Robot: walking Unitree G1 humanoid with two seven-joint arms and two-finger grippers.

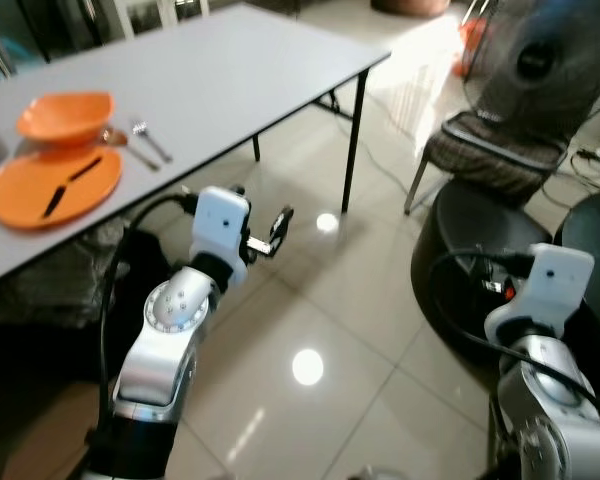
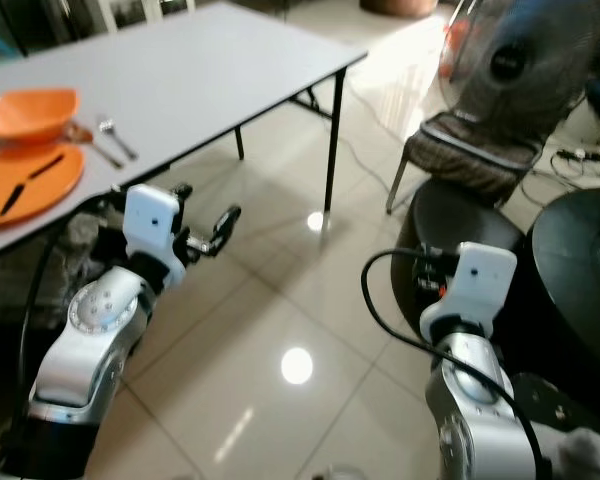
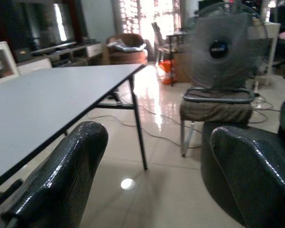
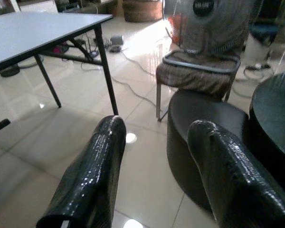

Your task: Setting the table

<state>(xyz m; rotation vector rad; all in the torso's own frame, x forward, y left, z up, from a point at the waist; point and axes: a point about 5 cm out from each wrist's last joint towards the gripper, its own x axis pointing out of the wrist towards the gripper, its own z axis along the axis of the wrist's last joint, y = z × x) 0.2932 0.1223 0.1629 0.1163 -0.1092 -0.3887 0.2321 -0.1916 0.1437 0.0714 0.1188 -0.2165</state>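
The long grey flat-topped bench (image 1: 230, 80) runs out of the left eye view at the left edge, but its far end can be seen. The round flat orange plate (image 2: 25, 185) is cut by the left edge of the right eye view. The slim black utensil (image 1: 72, 185) lying on that plate is a knife. Beside the small silver fork (image 1: 152, 141), another utensil is too blurred to name. The right arm's jaws are hidden behind its white wrist housing (image 1: 555, 280) in the head views. The grey standing fan (image 1: 550, 60) is cut off at the top.
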